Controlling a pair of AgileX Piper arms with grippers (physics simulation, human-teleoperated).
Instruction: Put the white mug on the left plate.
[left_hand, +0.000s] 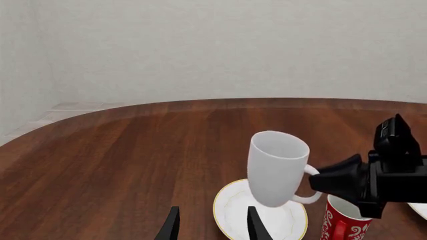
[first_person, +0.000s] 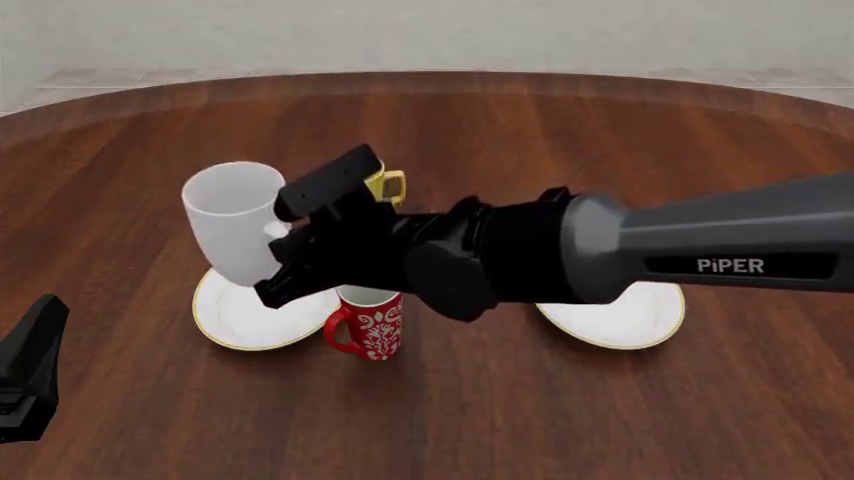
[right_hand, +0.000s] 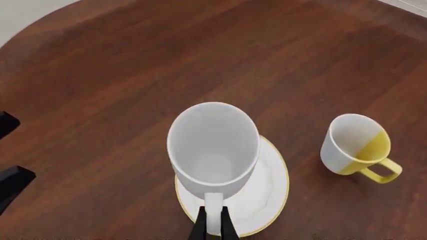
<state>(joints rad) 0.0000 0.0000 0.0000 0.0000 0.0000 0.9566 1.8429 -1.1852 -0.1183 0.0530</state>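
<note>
The white mug (first_person: 234, 222) hangs tilted over the left plate (first_person: 230, 318), its base low above the plate's middle. My right gripper (right_hand: 212, 226) is shut on the mug's handle, reaching in from the right. In the left wrist view the white mug (left_hand: 277, 167) leans above the gold-rimmed left plate (left_hand: 227, 212), with the right gripper (left_hand: 319, 181) at its handle. I cannot tell whether the base touches the plate. My left gripper (left_hand: 212, 227) is open and holds nothing, low at the near left, short of the plate.
A red patterned mug (first_person: 368, 325) stands just right of the left plate, under my right arm. A half-white, half-yellow mug (right_hand: 357, 145) stands behind the plate. The second plate (first_person: 641, 320) lies to the right, partly under the arm.
</note>
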